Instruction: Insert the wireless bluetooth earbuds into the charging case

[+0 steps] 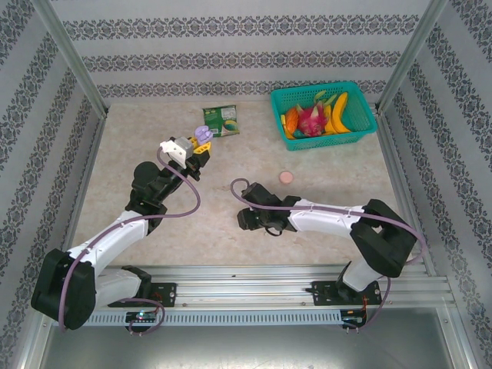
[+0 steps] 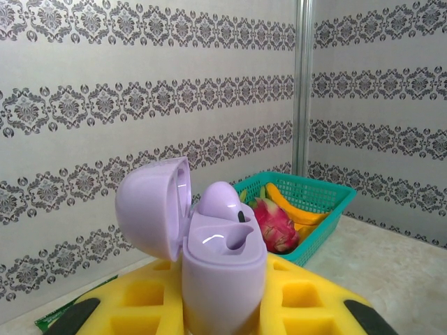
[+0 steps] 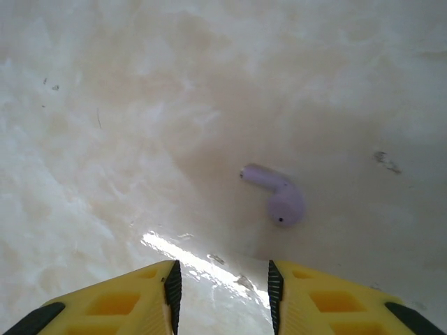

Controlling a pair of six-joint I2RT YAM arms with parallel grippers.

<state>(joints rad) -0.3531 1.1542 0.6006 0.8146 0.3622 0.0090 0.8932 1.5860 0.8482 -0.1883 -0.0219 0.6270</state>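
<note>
From above, the left arm reaches away from the near edge of the table with its elbow bent. The left gripper is held up over the far left part, squeezing the lavender charging case. The right arm lies low and stretches toward the middle of the table. The right gripper points down there, close to the top.

From the left wrist, the case stands up straight between the yellow fingers. Its lid is flipped open to the left. One seated earbud is already in its hole, and the hole beside it looks empty.

From the right wrist, the loose earbud lies alone on the table. It is a little ahead of the right gripper's two fingertips and a bit to the right of the gap. The fingers are spread apart with nothing between them.

I think the job now is to pick up this earbud. To do it well, the gripper should slide forward and a bit right until the earbud sits in the gap. Then it should go down to the table and close softly on the round fat end. The earbud is tiny and smooth, so a hard or crooked pinch could make it pop away.
</note>
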